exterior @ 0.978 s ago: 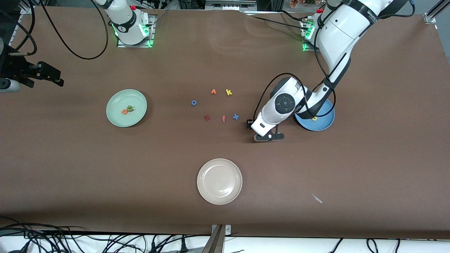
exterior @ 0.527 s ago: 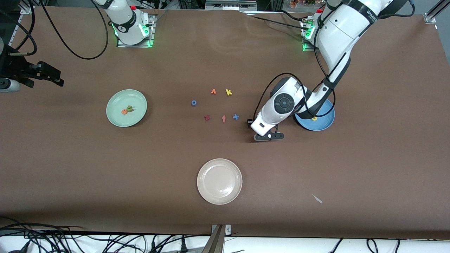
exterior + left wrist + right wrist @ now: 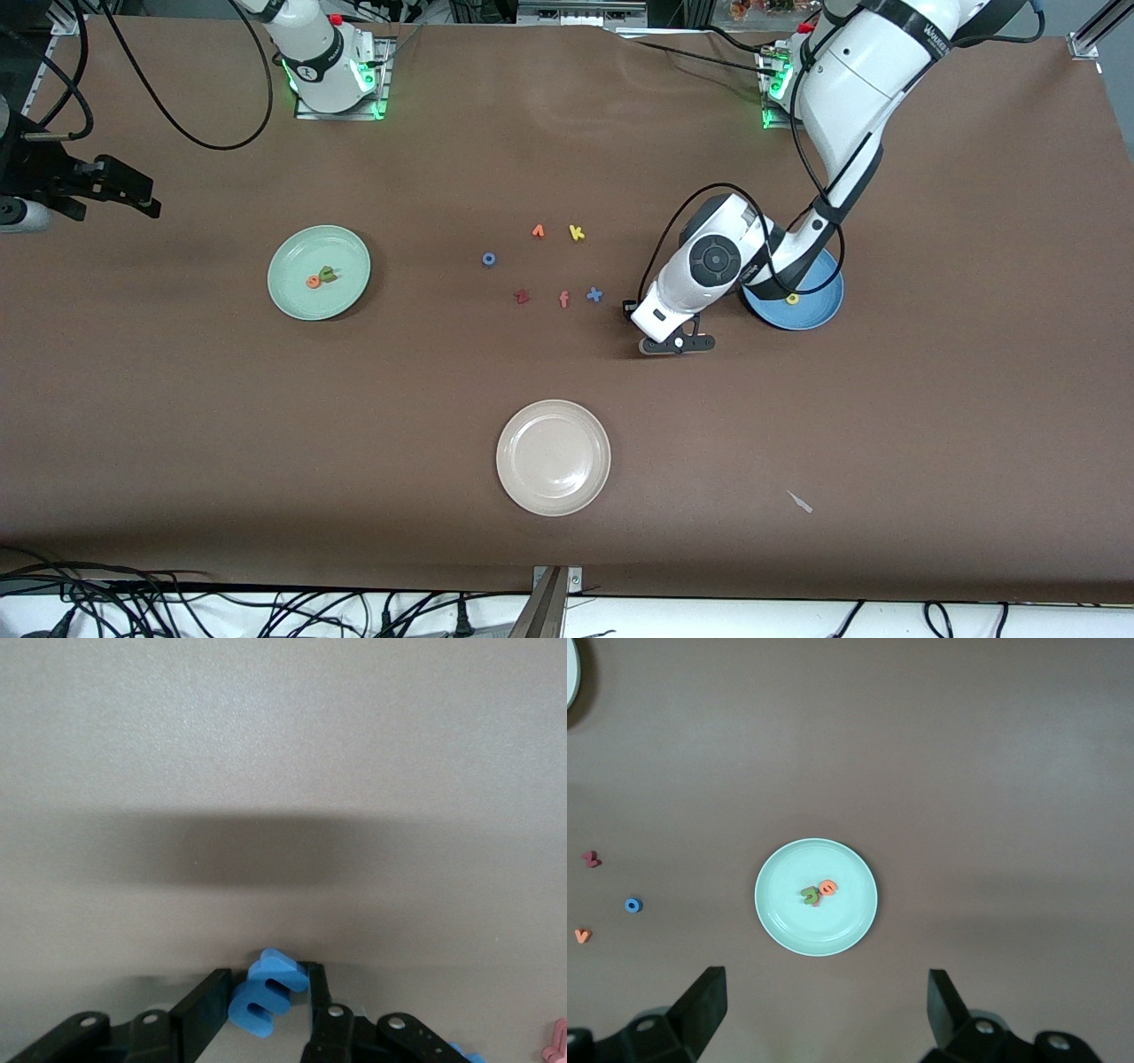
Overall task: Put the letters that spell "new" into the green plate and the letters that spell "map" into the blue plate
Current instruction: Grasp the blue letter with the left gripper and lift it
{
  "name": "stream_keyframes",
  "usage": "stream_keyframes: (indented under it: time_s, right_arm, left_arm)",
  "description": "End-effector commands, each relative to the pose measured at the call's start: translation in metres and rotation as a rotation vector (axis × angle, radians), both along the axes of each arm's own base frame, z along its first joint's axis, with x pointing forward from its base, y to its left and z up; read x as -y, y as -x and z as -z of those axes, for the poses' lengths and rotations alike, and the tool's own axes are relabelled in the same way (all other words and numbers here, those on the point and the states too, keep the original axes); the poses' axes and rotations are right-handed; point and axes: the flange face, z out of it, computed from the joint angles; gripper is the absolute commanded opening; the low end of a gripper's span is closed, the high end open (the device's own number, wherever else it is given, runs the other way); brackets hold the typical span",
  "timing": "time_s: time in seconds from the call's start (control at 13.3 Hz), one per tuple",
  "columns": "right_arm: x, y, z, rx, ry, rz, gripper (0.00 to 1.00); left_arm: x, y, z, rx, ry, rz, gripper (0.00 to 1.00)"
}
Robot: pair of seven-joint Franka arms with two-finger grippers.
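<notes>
1. Left gripper (image 3: 266,1014), at the counter's middle beside the blue plate (image 3: 819,306), has its fingers pinching the m (image 3: 263,1001).
2. Next: lift, carry over that plate.
3. Right gripper (image 3: 824,1014) waits over the green plate (image 3: 780,921), fingers spread.

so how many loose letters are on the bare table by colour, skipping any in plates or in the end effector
blue: 2, the o and the x
orange: 1, the one beside the k
yellow: 1, the k
red: 2, the f and the z
total: 6
skipped: the blue m, gripped by the left end effector
</notes>
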Motion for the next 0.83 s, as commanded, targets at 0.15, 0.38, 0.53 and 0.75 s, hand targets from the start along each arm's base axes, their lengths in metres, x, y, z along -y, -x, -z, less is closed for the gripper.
stream_keyframes:
  time_s: [0.15,0.38,0.53,0.75]
  right_arm:
    - [-0.001,-0.001,-0.005,0.000,-0.013,0.007,1.00]
    - [0.000,-0.001,-0.005,0.000,-0.013,0.008,1.00]
    - [0.000,-0.001,-0.005,0.000,-0.013,0.008,1.00]
    - [0.000,-0.001,-0.005,0.000,-0.013,0.010,1.00]
  left_arm:
    - [0.001,0.003,0.001,-0.012,-0.032,0.010,0.21]
    - [-0.013,-0.001,-0.024,-0.062,-0.091,0.020,0.21]
    - [-0.032,-0.006,-0.050,-0.096,-0.135,0.020,0.22]
    - [-0.076,-0.012,-0.083,-0.173,-0.185,0.108,0.22]
